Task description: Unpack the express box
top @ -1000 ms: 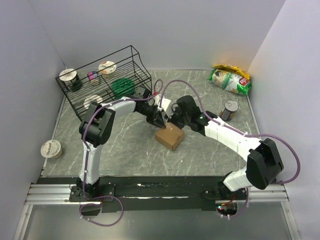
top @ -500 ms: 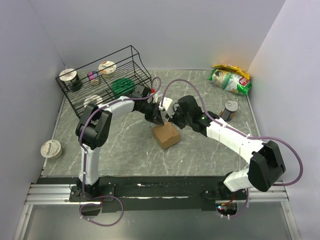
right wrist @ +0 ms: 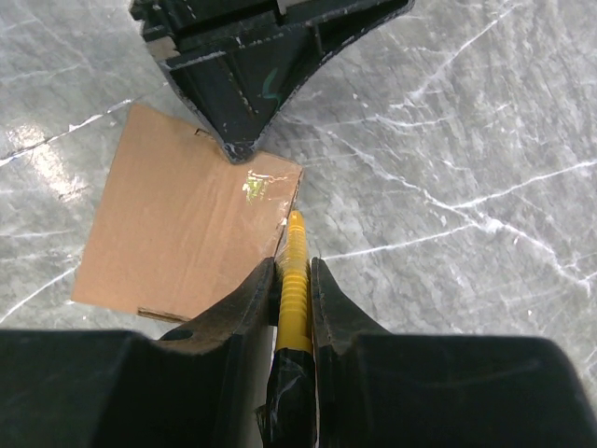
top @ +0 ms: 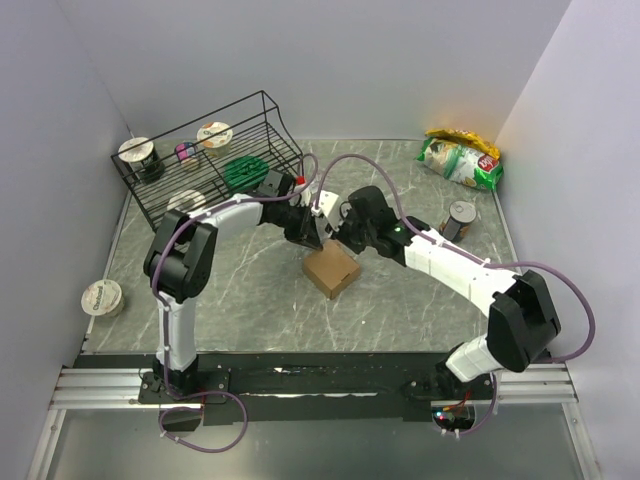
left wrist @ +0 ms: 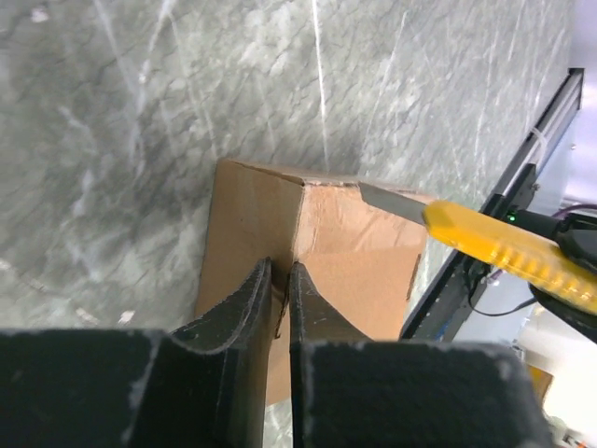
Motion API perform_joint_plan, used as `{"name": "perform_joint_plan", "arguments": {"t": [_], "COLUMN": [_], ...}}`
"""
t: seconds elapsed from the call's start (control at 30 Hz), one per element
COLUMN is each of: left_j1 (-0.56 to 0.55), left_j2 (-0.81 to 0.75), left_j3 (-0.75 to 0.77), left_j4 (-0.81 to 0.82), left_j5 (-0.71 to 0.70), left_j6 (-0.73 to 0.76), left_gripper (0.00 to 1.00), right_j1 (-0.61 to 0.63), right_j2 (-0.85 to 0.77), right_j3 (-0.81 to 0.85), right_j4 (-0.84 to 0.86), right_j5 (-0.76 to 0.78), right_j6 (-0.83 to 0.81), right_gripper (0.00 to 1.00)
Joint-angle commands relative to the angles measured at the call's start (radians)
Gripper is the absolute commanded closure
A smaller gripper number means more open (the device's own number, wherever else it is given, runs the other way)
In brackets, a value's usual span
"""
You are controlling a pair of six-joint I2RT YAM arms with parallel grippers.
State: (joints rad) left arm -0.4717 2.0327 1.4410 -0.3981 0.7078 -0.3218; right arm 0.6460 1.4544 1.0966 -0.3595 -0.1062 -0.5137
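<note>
We log the express box point(top: 332, 272) mid-surface point(top: 250, 300), plain brown, between the 2 arms. Left gripper point(left wrist: 278, 271): jaws almost together with a thin slit between them, tips on the box top; we cannot tell if anything is pinched. Right gripper point(right wrist: 294, 265): jaws clamped on a yellow knife point(left wrist: 499, 247), blade at the box's top edge. Print on the green snack bag point(top: 460, 160) is too small for us to read.

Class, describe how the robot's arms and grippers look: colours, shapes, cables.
The left arm and right arm have white shells, bulky black joints and a purple cable looping along each. The left gripper and right gripper have matte black, curved, tapering fingers.
</note>
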Motion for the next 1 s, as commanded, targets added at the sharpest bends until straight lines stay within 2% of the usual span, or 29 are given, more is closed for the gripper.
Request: {"name": "perform_joint_plan", "arguments": {"t": [0.0,0.37,0.4,0.43,0.53,0.67,0.97], "left_j1": [0.025,0.034,0.041,0.045,0.056,0.058,0.042], "left_j2": [-0.094,-0.221,-0.227,-0.232,-0.233,-0.181,0.082], "left_j3": [-0.020,-0.099,-0.108,-0.114,-0.119,-0.103,0.054], "left_j4": [-0.011,-0.027,-0.025,-0.022,-0.016,0.013,0.001], "left_j5": [-0.068,-0.146,-0.160,-0.180,-0.189,-0.102,0.097], "left_j6": [0.046,0.075,0.075,0.073,0.067,0.044,0.010], "left_gripper": [0.99,0.97,0.86,0.60,0.37,0.32,0.37], "right_j1": [0.004,0.017,0.015,0.015,0.015,0.015,-0.008], "right_j2": [0.021,0.127,0.132,0.138,0.135,0.116,0.038], "right_j3": [0.045,0.111,0.121,0.129,0.147,0.144,0.091], "right_j4": [-0.027,0.109,0.119,0.125,0.142,0.137,0.119], "right_j5": [0.031,-0.053,-0.064,-0.073,-0.118,-0.127,-0.141], "right_j6": [-0.003,-0.040,-0.046,-0.046,-0.052,-0.063,-0.059], "right_gripper": [1.00,1.00,1.00,1.00,1.00,1.00,1.00]}}
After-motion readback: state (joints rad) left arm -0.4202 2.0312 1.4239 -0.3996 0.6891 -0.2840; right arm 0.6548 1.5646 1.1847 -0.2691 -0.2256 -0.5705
